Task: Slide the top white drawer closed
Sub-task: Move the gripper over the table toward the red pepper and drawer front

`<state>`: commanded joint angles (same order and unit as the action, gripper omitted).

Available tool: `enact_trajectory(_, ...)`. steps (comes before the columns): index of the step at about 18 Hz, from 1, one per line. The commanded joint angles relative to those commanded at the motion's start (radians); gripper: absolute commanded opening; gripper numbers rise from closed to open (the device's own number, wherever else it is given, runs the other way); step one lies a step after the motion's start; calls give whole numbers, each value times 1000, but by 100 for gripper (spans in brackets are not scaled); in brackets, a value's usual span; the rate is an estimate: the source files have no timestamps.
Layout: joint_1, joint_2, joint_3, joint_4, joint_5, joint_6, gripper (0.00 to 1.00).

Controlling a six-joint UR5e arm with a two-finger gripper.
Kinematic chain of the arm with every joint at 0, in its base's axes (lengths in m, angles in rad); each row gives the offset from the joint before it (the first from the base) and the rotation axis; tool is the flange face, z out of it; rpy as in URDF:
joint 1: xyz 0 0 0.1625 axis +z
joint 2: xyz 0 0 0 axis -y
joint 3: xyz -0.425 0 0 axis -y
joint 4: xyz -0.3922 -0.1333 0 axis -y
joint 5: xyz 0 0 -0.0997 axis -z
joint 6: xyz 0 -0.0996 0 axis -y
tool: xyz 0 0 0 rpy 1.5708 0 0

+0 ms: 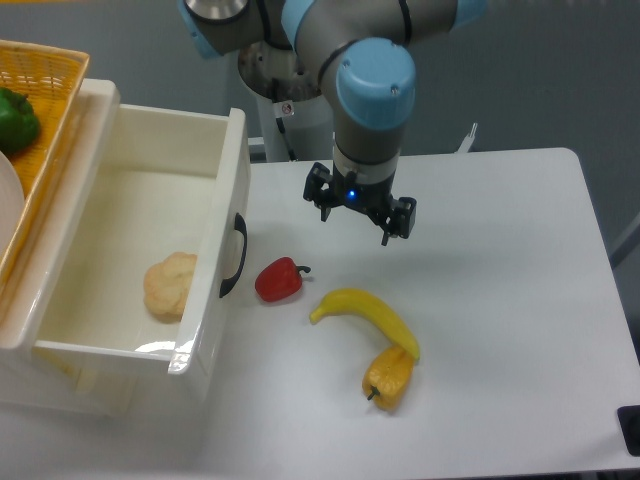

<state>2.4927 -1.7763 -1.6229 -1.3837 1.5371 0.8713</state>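
A red pepper (278,280), banana (366,315) and yellow pepper (389,377) lie on the white table (500,300).

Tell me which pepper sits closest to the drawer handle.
The red pepper, just right of the black handle; the yellow pepper lies farther right, and the green pepper is in the basket.

I see the top white drawer (120,250) as glossy cream plastic, its black handle (235,255) smooth. The basket (45,120) looks like rough woven wicker. The desk (500,300) is matt white. The red pepper (278,280) and banana (365,315) look shiny-skinned.
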Motion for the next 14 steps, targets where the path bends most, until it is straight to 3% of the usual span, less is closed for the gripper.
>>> enact_trajectory(14,14,-55,-23,2,17,5,100)
